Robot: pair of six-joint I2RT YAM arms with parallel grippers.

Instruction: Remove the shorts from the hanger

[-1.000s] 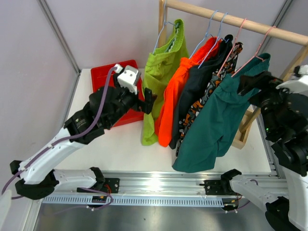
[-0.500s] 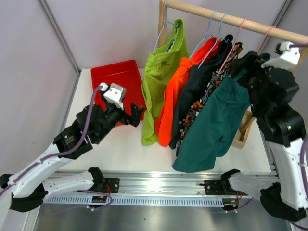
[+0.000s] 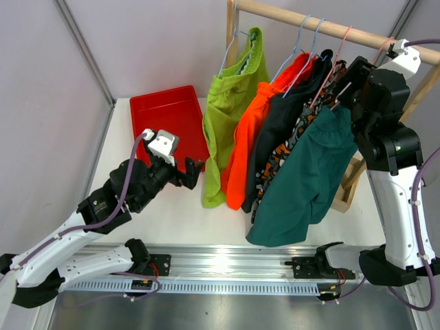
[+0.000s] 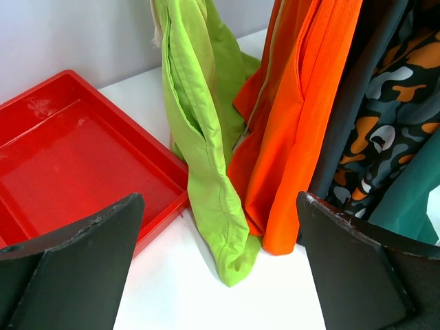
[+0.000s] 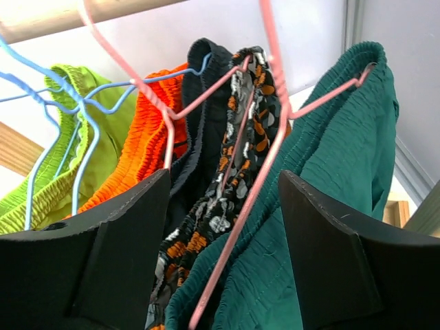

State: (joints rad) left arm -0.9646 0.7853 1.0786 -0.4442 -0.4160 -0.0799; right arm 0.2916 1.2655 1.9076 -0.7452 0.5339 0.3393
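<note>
Five pairs of shorts hang on wire hangers from a wooden rail (image 3: pixel 323 26): lime green (image 3: pixel 230 96), bright orange (image 3: pixel 247 130), dark navy (image 3: pixel 285 117), camouflage (image 3: pixel 302 127) and teal green (image 3: pixel 309 179). My right gripper (image 3: pixel 347 86) is open, raised beside the teal shorts' waistband (image 5: pixel 330 137), with the pink hanger wire (image 5: pixel 237 227) between its jaws, untouched. My left gripper (image 3: pixel 194 167) is open and empty, high above the table, facing the lime green shorts' hem (image 4: pixel 234 254) and the orange shorts (image 4: pixel 302 124).
A red tray (image 3: pixel 168 113) lies on the white table at the back left, also in the left wrist view (image 4: pixel 62 165). A wooden stand frame (image 3: pixel 350 182) is at the right behind the shorts. Blue hangers (image 5: pixel 62 103) hold the left pairs.
My right gripper has moved from the teal shorts' side to their waistband at the hanger. My left gripper has dropped and drawn back from the lime green shorts toward the table.
</note>
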